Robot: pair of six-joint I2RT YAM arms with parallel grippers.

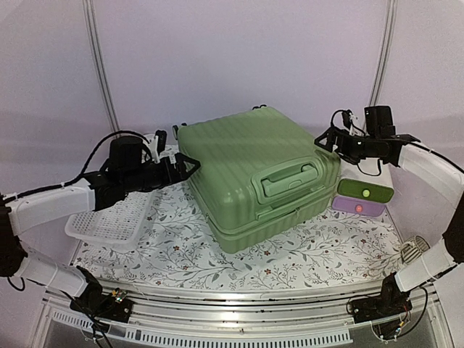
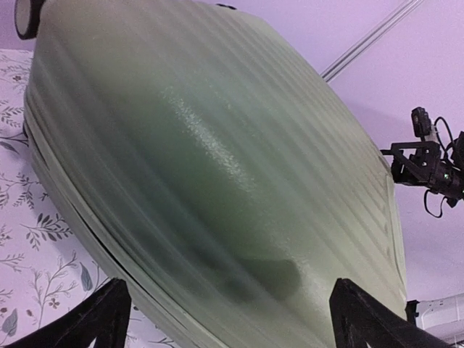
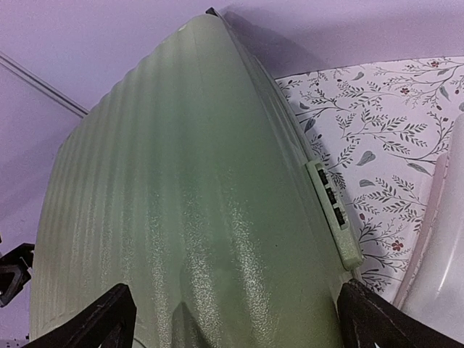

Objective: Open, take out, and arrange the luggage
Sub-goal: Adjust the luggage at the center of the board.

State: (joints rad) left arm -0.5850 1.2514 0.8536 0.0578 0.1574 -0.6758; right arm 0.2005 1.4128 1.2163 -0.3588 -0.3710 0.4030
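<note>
Between left and right wide-spread jaws lies the luggage [image 1: 246, 170].

The floral table [image 1: 312, 246] carries the luggage [image 1: 239, 167], a basket [image 1: 109, 225] and a box [image 1: 362, 197].

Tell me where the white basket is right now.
In the top view, the white basket sits at the left, left of the green suitcase and partly beneath the left arm.

Ribbed green luggage [image 2: 217, 167] fills view (blurred); left pincer [image 2: 232, 319] wide open, floral cloth [image 2: 29, 239] beneath.
</note>
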